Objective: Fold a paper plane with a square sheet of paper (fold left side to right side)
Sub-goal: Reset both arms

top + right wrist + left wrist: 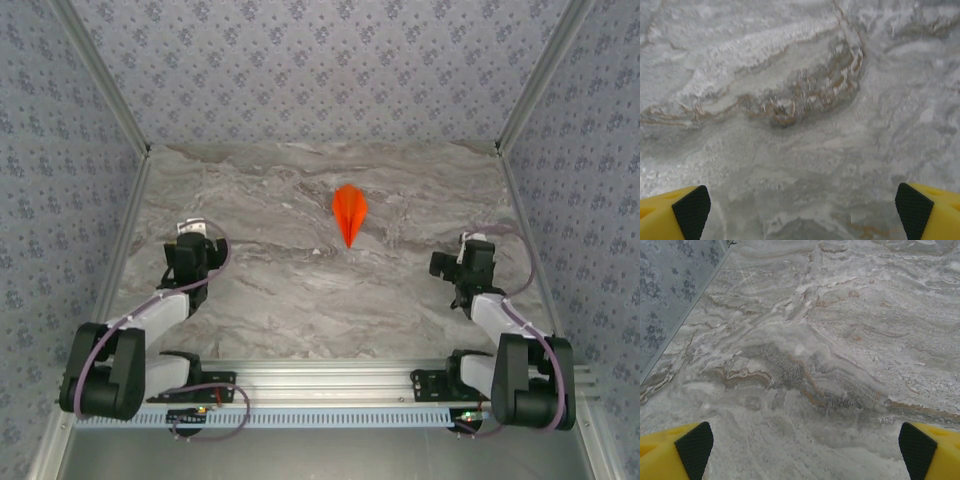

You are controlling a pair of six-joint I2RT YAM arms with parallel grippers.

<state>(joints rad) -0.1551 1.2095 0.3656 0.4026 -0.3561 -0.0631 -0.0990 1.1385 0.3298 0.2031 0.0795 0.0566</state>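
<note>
Overhead, the paper plane (pixel 349 212) was seen on the marble table (pixel 290 300), well apart from the left gripper (pixel 188 246) and right gripper (pixel 458 263). At the left wrist, fingers (pixel 693 450) were spread wide over marble; at the right wrist, likewise.

An orange paper plane (pixel 349 213) lies on the grey marble table (pixel 270 290).

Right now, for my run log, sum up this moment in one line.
plane: folded, on table, tip toward near edge | left gripper: open, empty | right gripper: open, empty | both apart from plane
</note>
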